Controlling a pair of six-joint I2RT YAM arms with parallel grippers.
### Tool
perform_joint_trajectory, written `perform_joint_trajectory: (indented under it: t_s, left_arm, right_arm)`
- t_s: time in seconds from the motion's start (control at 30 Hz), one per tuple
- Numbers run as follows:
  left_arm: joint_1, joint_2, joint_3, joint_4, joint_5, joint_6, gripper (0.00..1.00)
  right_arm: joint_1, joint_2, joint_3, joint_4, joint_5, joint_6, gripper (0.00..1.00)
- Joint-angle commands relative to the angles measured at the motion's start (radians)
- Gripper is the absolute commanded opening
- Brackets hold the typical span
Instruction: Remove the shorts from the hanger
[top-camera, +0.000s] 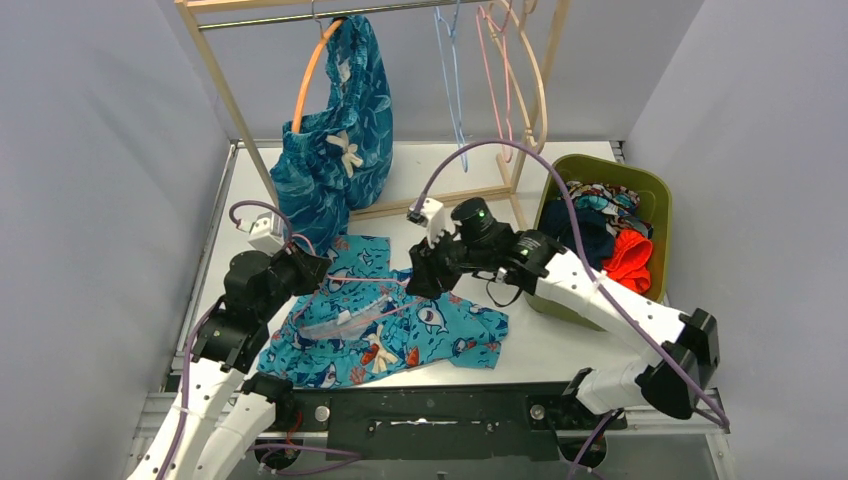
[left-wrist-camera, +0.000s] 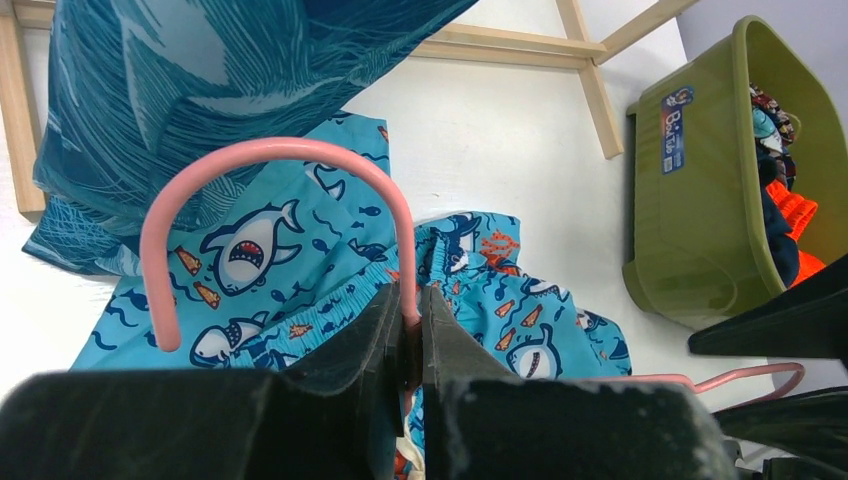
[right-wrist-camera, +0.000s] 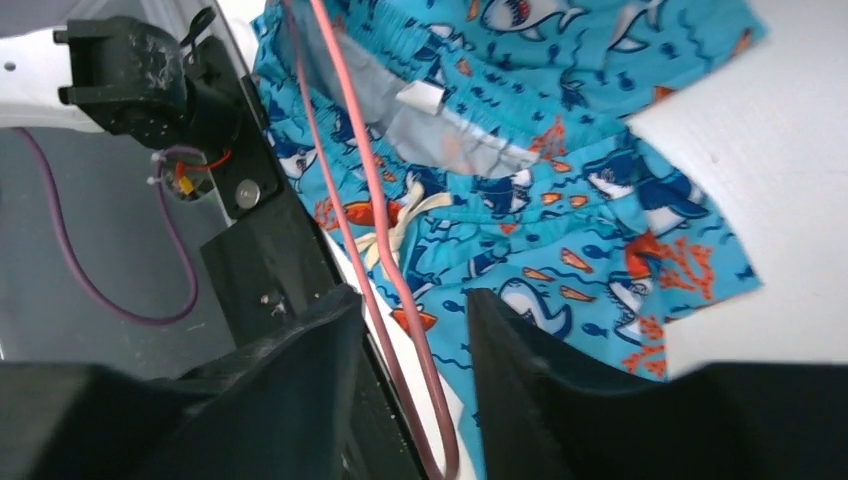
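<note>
Turquoise shark-print shorts lie spread on the white table with a thin pink hanger across their waistband. My left gripper is shut on the hanger's neck just below its curved hook, with the shorts underneath; its fingertips pinch the wire. My right gripper stands open over the shorts' far edge, right of their middle. In the right wrist view the hanger's looped end passes between the fingers of the right gripper untouched, above the shorts.
Teal leaf-print shorts hang on an orange hanger from the wooden rack at the back. Empty blue and pink hangers dangle to the right. A green bin holding several shorts stands at the right edge.
</note>
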Motion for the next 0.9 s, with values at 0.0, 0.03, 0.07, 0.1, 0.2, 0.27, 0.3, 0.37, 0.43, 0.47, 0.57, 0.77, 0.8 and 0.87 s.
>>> perform_joint_trajectory:
  t_s: [0.0, 0.03, 0.07, 0.1, 0.2, 0.27, 0.3, 0.37, 0.43, 0.47, 0.57, 0.77, 0.8, 0.87]
  left_arm:
    - [-0.001, -0.008, 0.016, 0.075, 0.027, 0.008, 0.0]
    - [-0.001, -0.006, 0.02, 0.075, 0.033, 0.007, 0.0]
    - [-0.001, -0.005, 0.022, 0.075, 0.036, 0.006, 0.0]
    - [-0.002, -0.004, 0.022, 0.074, 0.04, 0.006, 0.0]
    - [-0.001, -0.003, 0.018, 0.076, 0.045, 0.009, 0.0]
    - [-0.001, -0.005, 0.013, 0.08, 0.049, 0.008, 0.0]
    - [-0.001, -0.008, 0.011, 0.083, 0.051, 0.009, 0.0]
    - [-0.001, -0.014, 0.004, 0.093, 0.061, 0.008, 0.09]
    - [-0.001, -0.019, 0.001, 0.1, 0.08, 0.01, 0.18]
    - [-0.001, -0.02, 0.001, 0.105, 0.105, 0.015, 0.24]
    - [-0.001, -0.014, 0.001, 0.123, 0.176, 0.024, 0.44]
    - [-0.001, -0.055, -0.027, 0.151, 0.25, 0.041, 0.65]
    - [-0.001, -0.073, -0.034, 0.169, 0.273, 0.046, 0.69]
    - [-0.001, -0.101, -0.053, 0.212, 0.341, 0.055, 0.78]
  right_arm:
    - [0.023, 0.042, 0.081, -0.013, -0.022, -0.034, 0.37]
    - [0.023, 0.042, 0.086, -0.02, -0.013, -0.036, 0.34]
    - [0.023, 0.038, 0.086, -0.019, -0.003, -0.037, 0.3]
    - [0.023, 0.031, 0.081, -0.014, 0.005, -0.036, 0.29]
    - [0.02, 0.01, 0.067, -0.007, 0.018, -0.035, 0.2]
    - [0.02, -0.011, 0.057, -0.025, 0.027, -0.049, 0.11]
    - [0.019, -0.025, 0.05, -0.033, 0.036, -0.055, 0.07]
    - [0.013, -0.063, 0.032, -0.038, 0.046, -0.058, 0.03]
    - [0.004, -0.107, 0.008, -0.027, 0.044, -0.054, 0.01]
    - [0.001, -0.129, -0.004, -0.018, 0.032, -0.053, 0.0]
    - [-0.005, -0.188, -0.03, -0.015, 0.01, -0.054, 0.0]
    - [-0.071, -0.267, -0.053, -0.12, 0.028, -0.062, 0.0]
    - [-0.08, -0.277, -0.057, -0.13, 0.033, -0.059, 0.0]
    - [-0.09, -0.293, -0.063, -0.144, 0.038, -0.055, 0.0]
